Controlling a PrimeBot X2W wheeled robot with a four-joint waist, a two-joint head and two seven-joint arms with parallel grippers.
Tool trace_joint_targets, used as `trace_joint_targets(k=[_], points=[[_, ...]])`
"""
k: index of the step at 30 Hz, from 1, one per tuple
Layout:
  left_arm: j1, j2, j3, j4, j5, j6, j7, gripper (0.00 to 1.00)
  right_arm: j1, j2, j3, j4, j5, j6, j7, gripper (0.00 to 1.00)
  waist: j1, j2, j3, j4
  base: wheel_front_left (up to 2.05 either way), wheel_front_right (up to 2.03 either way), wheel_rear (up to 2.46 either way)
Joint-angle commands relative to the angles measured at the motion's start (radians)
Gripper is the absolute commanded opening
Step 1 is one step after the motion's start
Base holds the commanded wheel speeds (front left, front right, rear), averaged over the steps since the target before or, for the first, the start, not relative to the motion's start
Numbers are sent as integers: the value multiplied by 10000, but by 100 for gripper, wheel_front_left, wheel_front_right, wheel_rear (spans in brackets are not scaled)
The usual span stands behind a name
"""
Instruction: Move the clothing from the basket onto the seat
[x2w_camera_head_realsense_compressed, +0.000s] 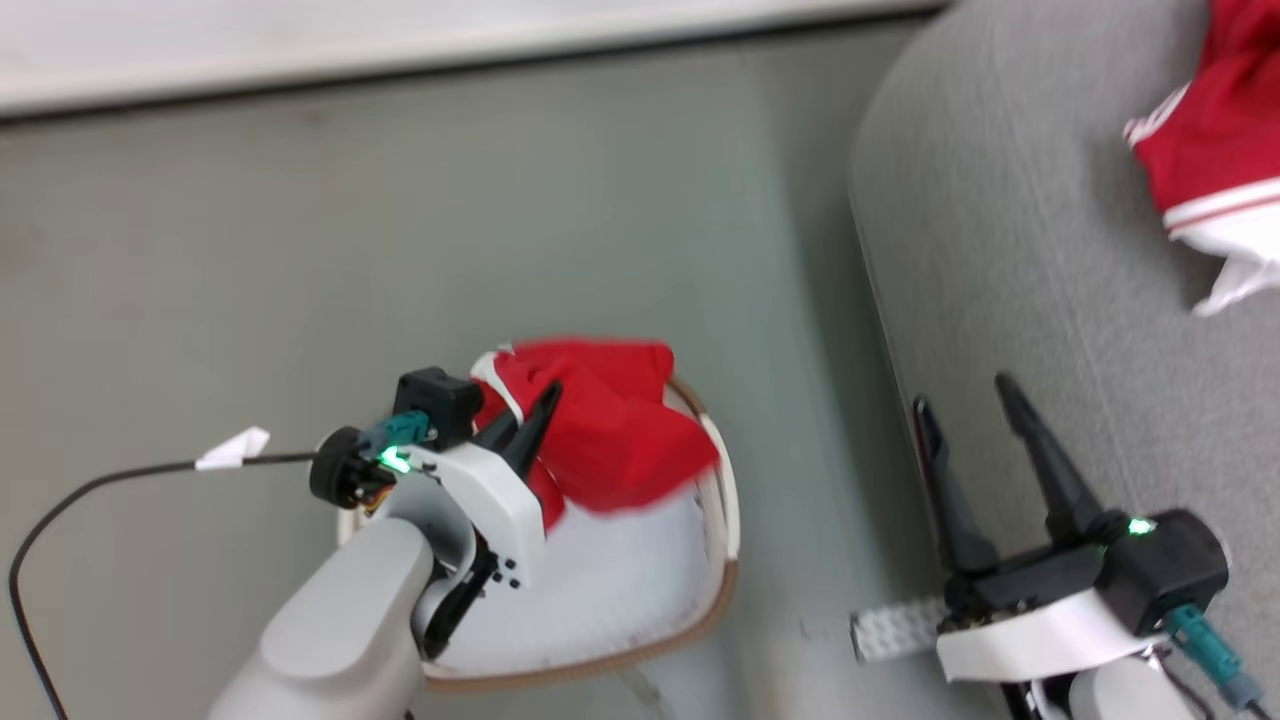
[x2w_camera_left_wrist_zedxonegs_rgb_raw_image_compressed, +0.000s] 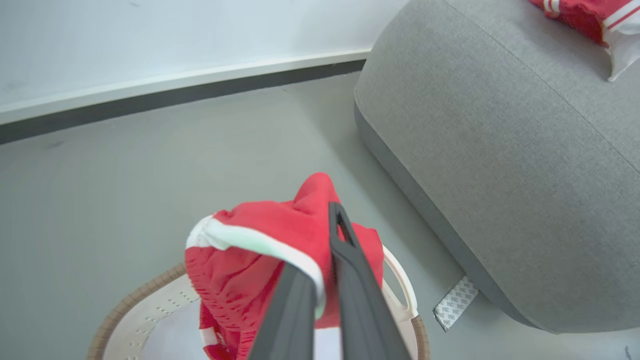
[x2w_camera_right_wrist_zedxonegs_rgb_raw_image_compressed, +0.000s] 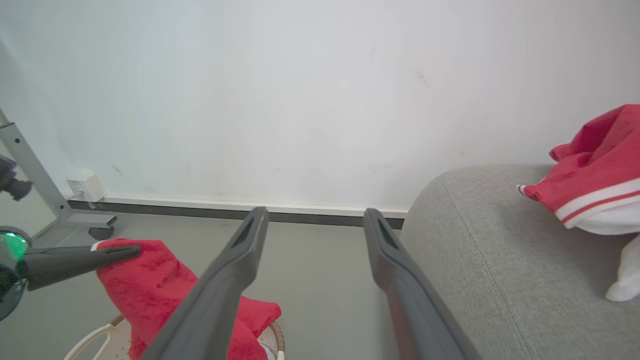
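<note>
Clothing (x2w_camera_head_realsense_compressed: 610, 440) pinched by left end effector (x2w_camera_head_realsense_compressed: 535, 410) above basket (x2w_camera_head_realsense_compressed: 715, 610); right end effector (x2w_camera_head_realsense_compressed: 962, 393) spread, empty, near seat (x2w_camera_head_realsense_compressed: 1000, 200).

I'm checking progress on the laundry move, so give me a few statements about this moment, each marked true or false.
1. The left gripper is shut on a red garment above the basket. True.
2. The right gripper holds a garment. False: its jaws stand open and empty, over the edge of the seat.
3. A second red garment lies on the seat. True.
4. The basket stands on the seat. False: it stands on the floor beside the seat.
</note>
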Motion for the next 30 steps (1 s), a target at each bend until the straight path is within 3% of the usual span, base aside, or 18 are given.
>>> trace_joint_targets(k=[1,15,22,30], points=[[203,50,18,-99,-86,58,20,0,159,-40,17,62,-97,-22,-16,100,2,0,-1066,508,0,0,0],[1750,1109,450,-4867,-726,1334,1643,0,808,-35,1183,311,-279,-22,-16,100,2,0,-2944,738,0,0,0],[2222,1578,460,-6665,-823,1816,2425,0,157,-67,2775,767,-250,-22,-16,100,2,0,-3320,846,0,0,0],[2543,1646,100,-7861,-802,1971,2949,0,-1430,-922,4917,1742,767,-22,78,100,2,0,-3583,1086,0,0,0]])
